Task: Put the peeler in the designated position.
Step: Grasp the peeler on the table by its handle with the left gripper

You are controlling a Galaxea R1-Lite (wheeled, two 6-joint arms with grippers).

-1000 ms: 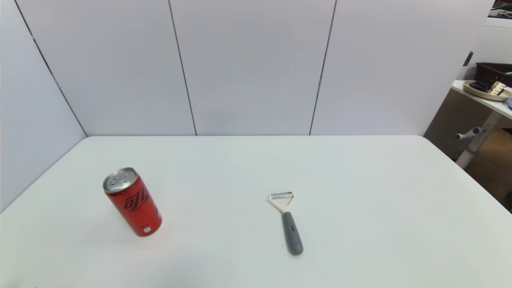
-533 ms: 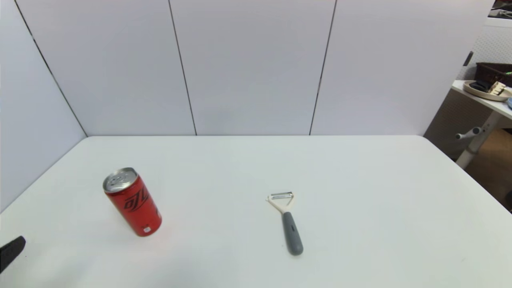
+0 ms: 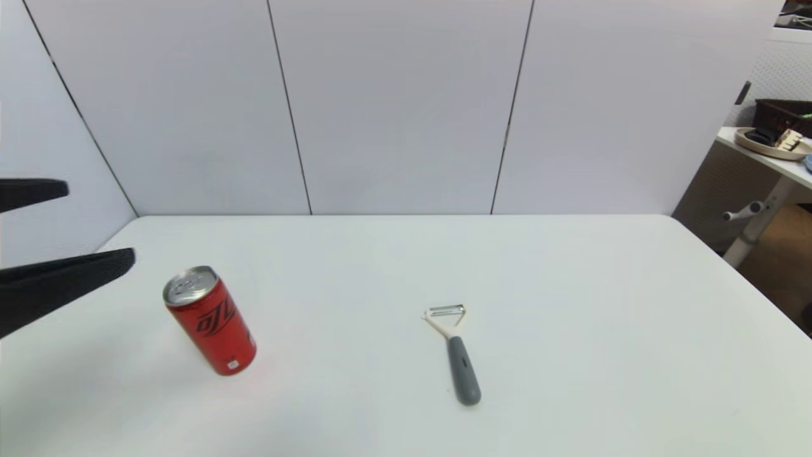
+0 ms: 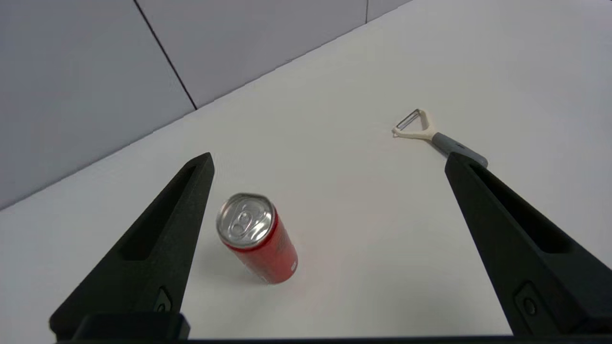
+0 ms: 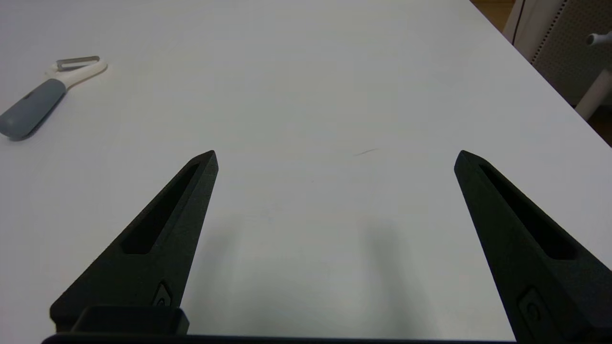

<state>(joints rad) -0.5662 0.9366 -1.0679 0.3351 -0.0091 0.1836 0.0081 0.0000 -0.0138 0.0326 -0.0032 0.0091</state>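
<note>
A: Nearest first. Small Y-shaped peeler [image 3: 454, 352], cream forked head, metal blade, dark grey handle: flat on the white table [image 3: 571, 285], near-centre, handle toward the robot, untouched.

B: Red drink can [image 3: 211, 319] stands upright well to its left, slightly farther back. Left gripper [image 3: 98, 223]?

A: At the left edge, raised, left of the can and nearer the robot, fingers spread wide, holding nothing. Well apart from the peeler.

B: Step?

A: I'd say reach, nothing grasped yet. Next move probably needs the gripper swung past the can without clipping it, then lowered astride the grey handle.

B: Target spot?

A: No marker visible on the table, can't place it.

B: Right gripper [image 5: 334, 157]?

A: Not in head view. Its wrist camera shows its fingers wide apart, low over bare tabletop, peeler off to the side. Looks idle.

B: Left wrist view adds?

A: Can's silver top [image 4: 245, 220] sits between the fingers [image 4: 158, 239], and one finger hides the handle's end.
</note>
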